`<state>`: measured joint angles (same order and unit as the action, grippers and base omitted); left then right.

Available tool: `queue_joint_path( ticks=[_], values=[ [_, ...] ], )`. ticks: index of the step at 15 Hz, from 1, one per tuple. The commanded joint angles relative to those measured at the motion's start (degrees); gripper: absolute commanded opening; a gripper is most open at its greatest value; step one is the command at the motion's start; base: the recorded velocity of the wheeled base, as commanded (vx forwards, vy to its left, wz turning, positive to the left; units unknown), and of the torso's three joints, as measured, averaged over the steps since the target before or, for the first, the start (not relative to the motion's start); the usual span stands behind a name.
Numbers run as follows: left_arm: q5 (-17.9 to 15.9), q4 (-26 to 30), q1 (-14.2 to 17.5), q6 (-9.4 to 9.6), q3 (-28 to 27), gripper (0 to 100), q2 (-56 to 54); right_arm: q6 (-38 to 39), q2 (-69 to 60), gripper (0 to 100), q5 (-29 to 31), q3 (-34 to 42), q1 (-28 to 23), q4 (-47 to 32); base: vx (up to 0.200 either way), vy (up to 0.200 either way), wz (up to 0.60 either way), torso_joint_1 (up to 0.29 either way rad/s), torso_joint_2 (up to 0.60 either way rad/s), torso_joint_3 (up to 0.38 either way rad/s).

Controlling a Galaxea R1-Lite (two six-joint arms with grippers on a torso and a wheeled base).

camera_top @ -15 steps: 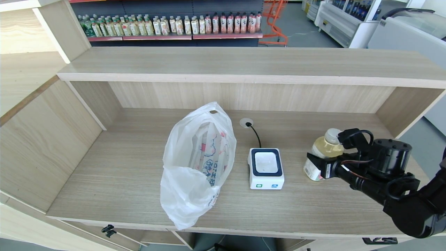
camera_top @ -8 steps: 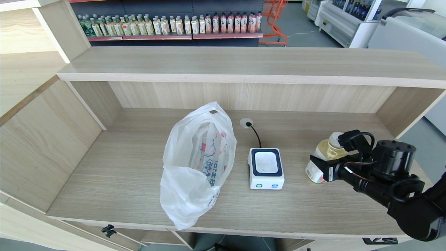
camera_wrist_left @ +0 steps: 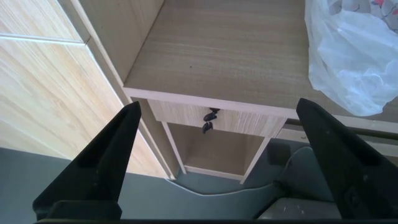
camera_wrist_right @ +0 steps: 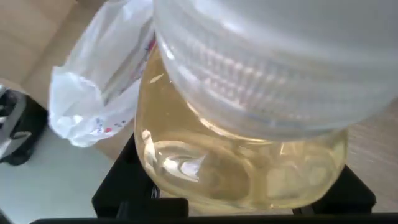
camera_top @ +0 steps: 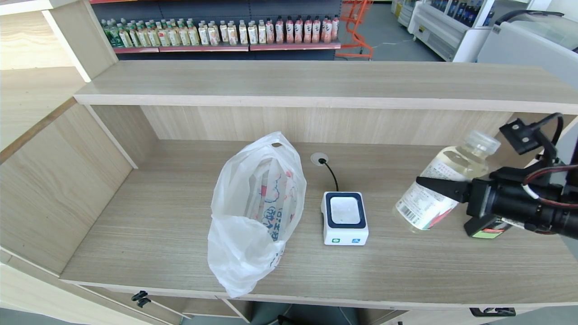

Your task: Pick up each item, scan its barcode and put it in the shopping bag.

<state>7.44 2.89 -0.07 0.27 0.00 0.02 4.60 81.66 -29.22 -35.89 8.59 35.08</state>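
Observation:
My right gripper [camera_top: 445, 189] is shut on a clear bottle of pale yellow drink [camera_top: 445, 185] with a white cap and a white label. It holds the bottle tilted in the air over the right part of the counter, to the right of the scanner [camera_top: 344, 218]. The bottle's barcode faces up. Close up, the bottle [camera_wrist_right: 249, 143] has the white shopping bag [camera_wrist_right: 102, 93] behind it. The shopping bag [camera_top: 255, 207] stands open left of the scanner, with packaged goods inside. My left gripper [camera_wrist_left: 217, 162] hangs open out past the counter's front left edge.
A black cable [camera_top: 330, 174] runs from the scanner to a grommet in the wooden counter [camera_top: 149, 225]. A raised shelf [camera_top: 316, 85] spans the back, with side walls at both ends. Bottle shelves and freezers stand far behind.
My right gripper has lifted the bottle off the counter and tipped it over, cap now pointing up and to the right. The bag and scanner have not moved.

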Motion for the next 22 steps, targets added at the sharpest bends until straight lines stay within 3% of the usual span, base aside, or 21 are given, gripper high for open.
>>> queue_joint_path(
  ticks=[1,3,9,12,22],
  values=[
    [0.0,0.0,0.0,0.0,0.0,100,0.0,2.0,-13.0,0,-10.3,-0.8,-0.4,-5.9,0.0,0.0,0.0,0.0,0.0,0.0],
    [0.0,0.0,0.0,0.0,0.0,100,0.0,2.0,-12.6,0,-20.3,-1.0,-0.3,-7.0,0.0,0.0,0.0,0.0,0.0,0.0],
    [0.0,0.0,0.1,0.0,0.0,100,0.0,4.5,-11.1,0,-36.3,-0.4,1.3,-8.3,0.0,0.0,0.0,0.0,0.0,0.0],
    [0.0,0.0,0.1,0.0,0.0,100,0.0,5.0,-10.1,0,-37.8,-0.6,4.2,-8.2,0.0,0.0,0.0,0.0,0.0,0.0],
    [0.0,0.0,0.0,0.0,0.0,100,0.0,10.9,-8.5,0,-39.0,-3.4,6.7,-8.0,0.0,0.0,0.0,0.0,0.0,0.0]
  ],
)
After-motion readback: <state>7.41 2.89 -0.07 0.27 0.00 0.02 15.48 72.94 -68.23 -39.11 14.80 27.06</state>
